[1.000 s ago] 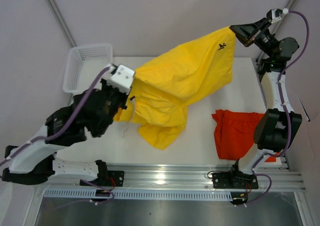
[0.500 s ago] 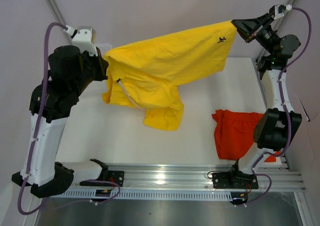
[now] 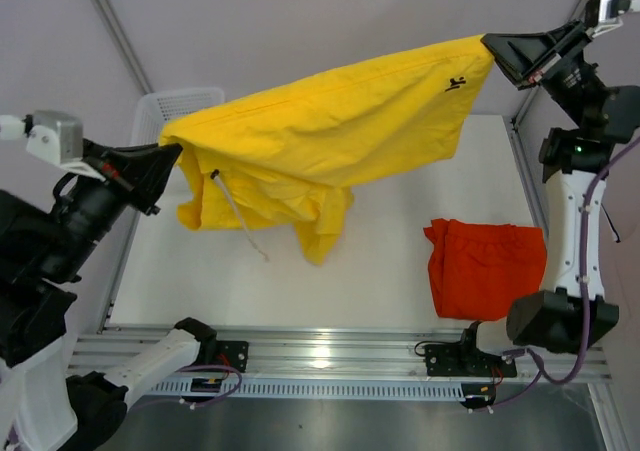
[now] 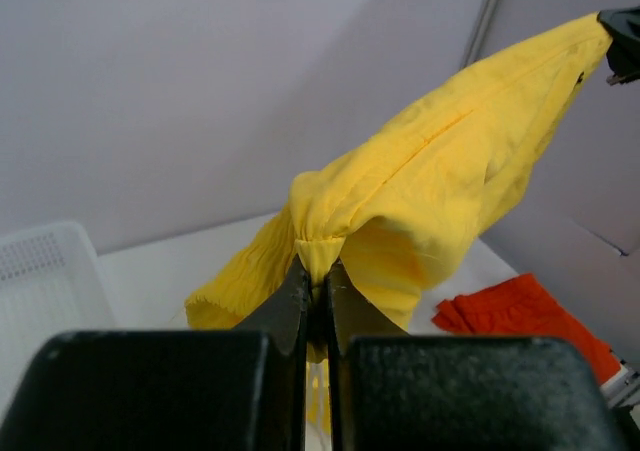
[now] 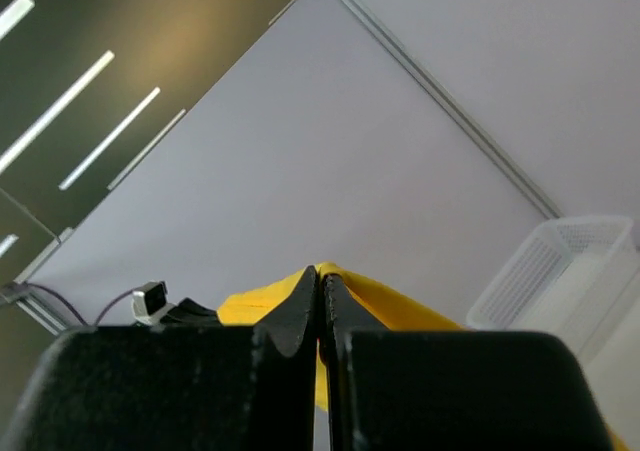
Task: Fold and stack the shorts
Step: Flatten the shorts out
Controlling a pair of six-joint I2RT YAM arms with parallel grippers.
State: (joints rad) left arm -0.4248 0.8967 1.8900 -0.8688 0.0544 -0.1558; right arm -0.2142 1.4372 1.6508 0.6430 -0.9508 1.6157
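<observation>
We see the white tabletop (image 3: pixel 400 261) beneath everything. High above it, clear of its surface, the yellow shorts (image 3: pixel 330 131) hang stretched between both arms, with a loose fold drooping over the tabletop's middle. The orange-red shorts (image 3: pixel 487 268) lie on the tabletop's near right part. The white mesh basket (image 3: pixel 170 106) sits at its far left corner. Our left pincer (image 3: pixel 172 155) is pinching a bunched edge of the yellow shorts above the tabletop's left side. Our right pincer (image 3: pixel 490 43) is pinching the opposite corner above its far right edge. A white drawstring (image 3: pixel 240 221) dangles over the tabletop, and a small black logo (image 3: pixel 457 83) shows on the cloth above its far right.
</observation>
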